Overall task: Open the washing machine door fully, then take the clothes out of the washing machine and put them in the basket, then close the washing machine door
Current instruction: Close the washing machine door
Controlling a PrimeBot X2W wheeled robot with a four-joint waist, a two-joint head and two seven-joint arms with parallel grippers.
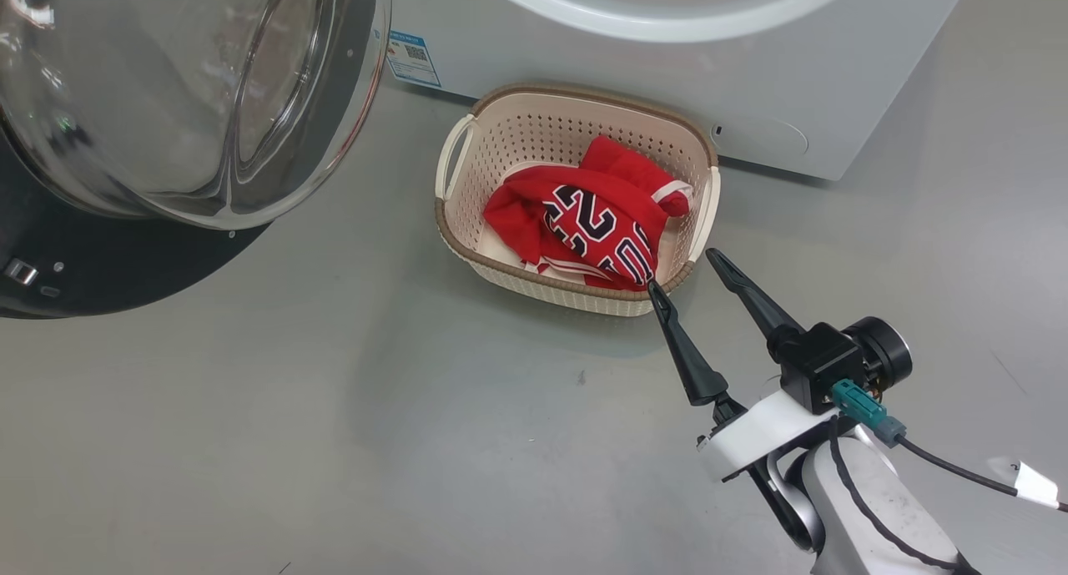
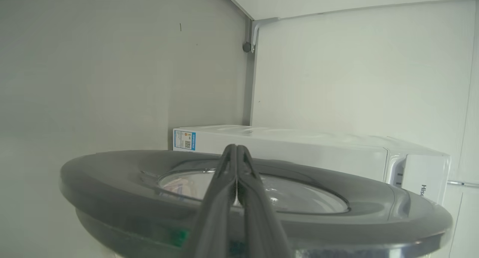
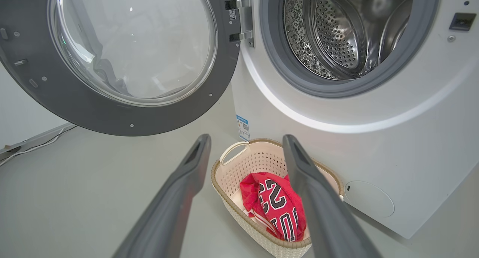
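**Right gripper** (image 1: 683, 270): jaws wide apart and empty, tips just beside the near rim of the basket (image 1: 584, 91). **Left gripper** (image 2: 236, 149): fingers pressed together on nothing, at the outer face of the open washing machine door (image 3: 112, 115); contact cannot be told. The red jersey (image 1: 596, 216) lies in the basket, and the drum (image 3: 336, 33) looks empty. **Hazards:** the closed fingers may slide off the glossy rim, and the right arm may stand in the door's swing.

right gripper (image 1: 682, 270) fingers (image 1: 688, 354): dark, tapered | bracket (image 1: 755, 431): white | camera (image 1: 822, 360): black | cable (image 1: 951, 466): black, teal plug (image 1: 859, 401)
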